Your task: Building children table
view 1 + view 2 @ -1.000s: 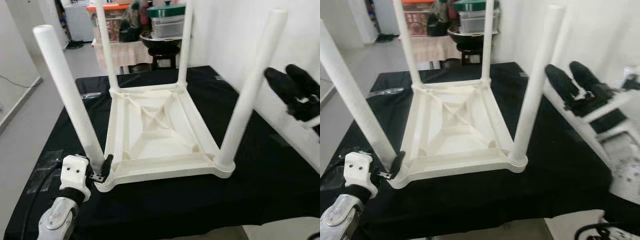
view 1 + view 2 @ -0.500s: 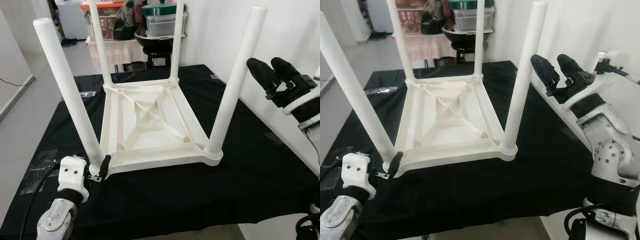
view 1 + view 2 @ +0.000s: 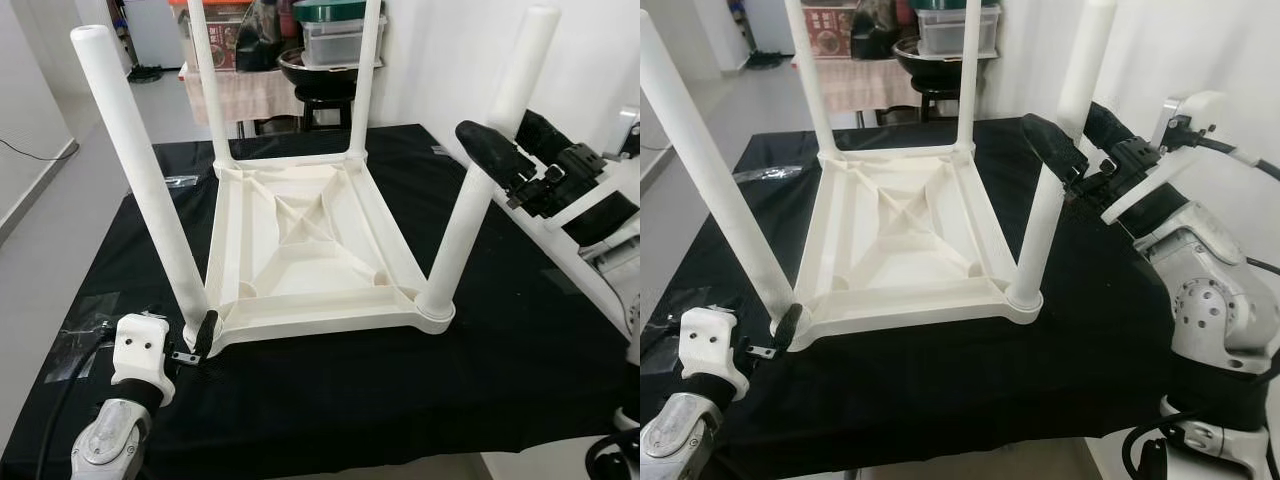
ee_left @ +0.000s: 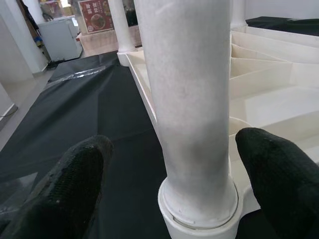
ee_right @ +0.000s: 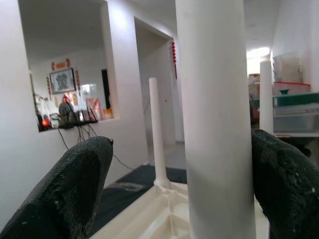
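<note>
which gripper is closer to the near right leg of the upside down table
Right. The right gripper has its open fingers either side of the near right leg, partway up. The left gripper is across the table, straddling the base of the near left leg.

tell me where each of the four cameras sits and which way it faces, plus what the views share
Left eye view: on the head, looking forward and down at the upturned white table on the black cloth; left hand at the near left leg, right hand around the near right leg.
Right eye view: the same scene.
Left wrist view: along the open black fingers, straddling the near left leg's base.
Right wrist view: along open fingers straddling the near right leg, facing the room.
Shared: both wrist views see the far legs.
</note>
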Robot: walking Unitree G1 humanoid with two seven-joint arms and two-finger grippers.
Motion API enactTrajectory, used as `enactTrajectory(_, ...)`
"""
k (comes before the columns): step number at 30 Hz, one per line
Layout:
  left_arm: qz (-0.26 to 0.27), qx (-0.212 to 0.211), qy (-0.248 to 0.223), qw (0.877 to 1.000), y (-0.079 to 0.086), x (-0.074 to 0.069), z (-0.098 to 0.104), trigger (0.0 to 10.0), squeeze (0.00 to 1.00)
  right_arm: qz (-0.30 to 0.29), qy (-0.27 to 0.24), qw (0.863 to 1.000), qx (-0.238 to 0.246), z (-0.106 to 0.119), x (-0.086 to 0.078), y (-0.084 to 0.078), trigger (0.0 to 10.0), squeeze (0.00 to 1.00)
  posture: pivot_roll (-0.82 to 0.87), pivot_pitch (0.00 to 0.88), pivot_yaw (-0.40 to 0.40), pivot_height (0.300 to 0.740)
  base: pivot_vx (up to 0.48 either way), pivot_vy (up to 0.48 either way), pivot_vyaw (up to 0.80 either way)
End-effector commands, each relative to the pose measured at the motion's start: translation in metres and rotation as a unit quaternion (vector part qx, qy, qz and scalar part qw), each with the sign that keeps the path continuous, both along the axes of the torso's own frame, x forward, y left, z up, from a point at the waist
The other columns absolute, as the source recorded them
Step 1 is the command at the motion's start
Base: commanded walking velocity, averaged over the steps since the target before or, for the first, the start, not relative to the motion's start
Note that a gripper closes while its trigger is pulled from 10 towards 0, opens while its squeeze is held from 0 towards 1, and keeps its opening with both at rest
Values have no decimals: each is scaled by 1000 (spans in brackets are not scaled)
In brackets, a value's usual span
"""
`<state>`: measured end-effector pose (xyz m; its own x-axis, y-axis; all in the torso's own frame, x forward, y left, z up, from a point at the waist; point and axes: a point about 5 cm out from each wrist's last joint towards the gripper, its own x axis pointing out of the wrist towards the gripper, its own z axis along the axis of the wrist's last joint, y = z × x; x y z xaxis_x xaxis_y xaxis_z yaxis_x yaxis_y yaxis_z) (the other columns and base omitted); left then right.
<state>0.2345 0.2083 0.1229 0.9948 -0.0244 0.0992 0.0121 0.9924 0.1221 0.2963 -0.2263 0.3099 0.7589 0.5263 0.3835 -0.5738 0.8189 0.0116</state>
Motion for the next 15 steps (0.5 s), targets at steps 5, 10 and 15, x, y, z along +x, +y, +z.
enactTrajectory(5, 6, 7, -5, 1000, 3, 0, 2, 10000, 0, -43, 29, 999, -18, -8, 16, 0, 10000, 0, -60, 0, -27, 740, 0, 0, 0)
enactTrajectory(10, 11, 8, -4, 1000, 8, 6, 1, 10000, 0, -88, 40, 995, -23, -2, 36, -3, 10000, 0, -68, 0, -42, 740, 0, 0, 0)
enactTrajectory(15, 28, 12, -4, 1000, 19, 13, 0, 10000, 0, -84, 32, 996, -29, 7, 42, 3, 10000, 0, -73, 0, -40, 740, 0, 0, 0)
